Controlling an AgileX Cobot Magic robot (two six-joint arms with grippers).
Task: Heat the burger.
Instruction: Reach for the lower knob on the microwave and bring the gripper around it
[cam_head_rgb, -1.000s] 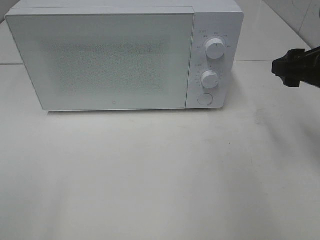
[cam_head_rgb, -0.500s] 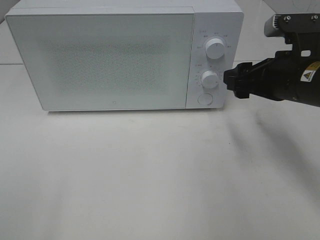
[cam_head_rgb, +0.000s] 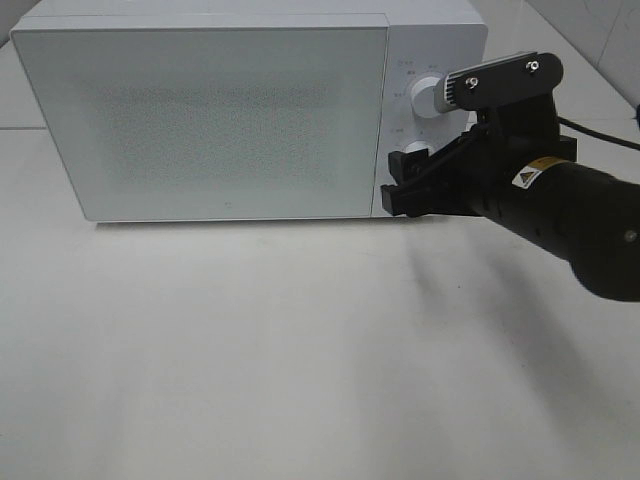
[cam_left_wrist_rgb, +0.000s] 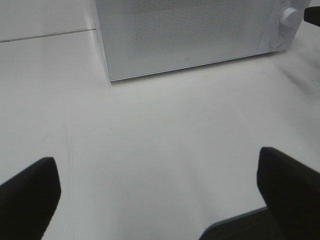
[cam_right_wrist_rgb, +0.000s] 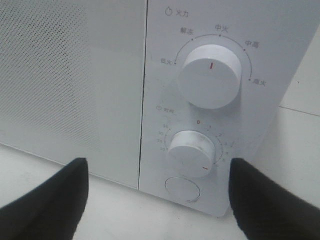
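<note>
I cannot see the burger in any view. The microwave (cam_head_rgb: 200, 120) door is shut, so the burger may be behind it, but I cannot confirm this.

The right gripper (cam_head_rgb: 398, 188) reaches in from 3 o'clock, its jaws wide apart and holding nothing, just before the control panel. They frame the timer knob (cam_right_wrist_rgb: 192, 147), with the round button (cam_right_wrist_rgb: 183, 188) at its 6 o'clock. The left gripper (cam_left_wrist_rgb: 157, 200) hangs over the table (cam_head_rgb: 300, 350), its jaws also apart and empty.

I judge we are at the controls step. The next move needs the jaws centred on the knob before closing and turning it.
</note>
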